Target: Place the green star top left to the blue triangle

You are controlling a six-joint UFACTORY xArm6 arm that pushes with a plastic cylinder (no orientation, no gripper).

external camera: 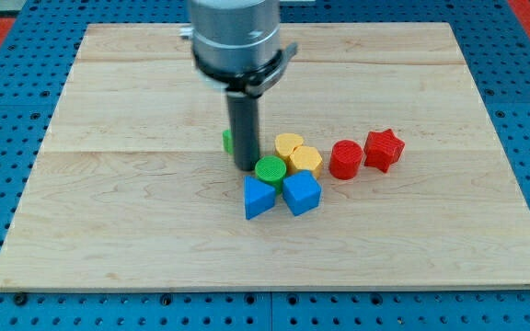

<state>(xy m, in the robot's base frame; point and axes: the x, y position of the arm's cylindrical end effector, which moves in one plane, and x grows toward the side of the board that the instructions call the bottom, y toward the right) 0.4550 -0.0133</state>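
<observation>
Pushing with my tip [245, 166], no claw here to open or close, risks trouble: the green star [228, 141] hides behind the rod, up-left of the blue triangle [258, 199], and may slip sideways.

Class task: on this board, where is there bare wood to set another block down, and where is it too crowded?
Bare: the board left of my tip, the bottom strip below the blue triangle, and right of the red star. Crowded: the centre cluster from the green star to the red star.
</observation>
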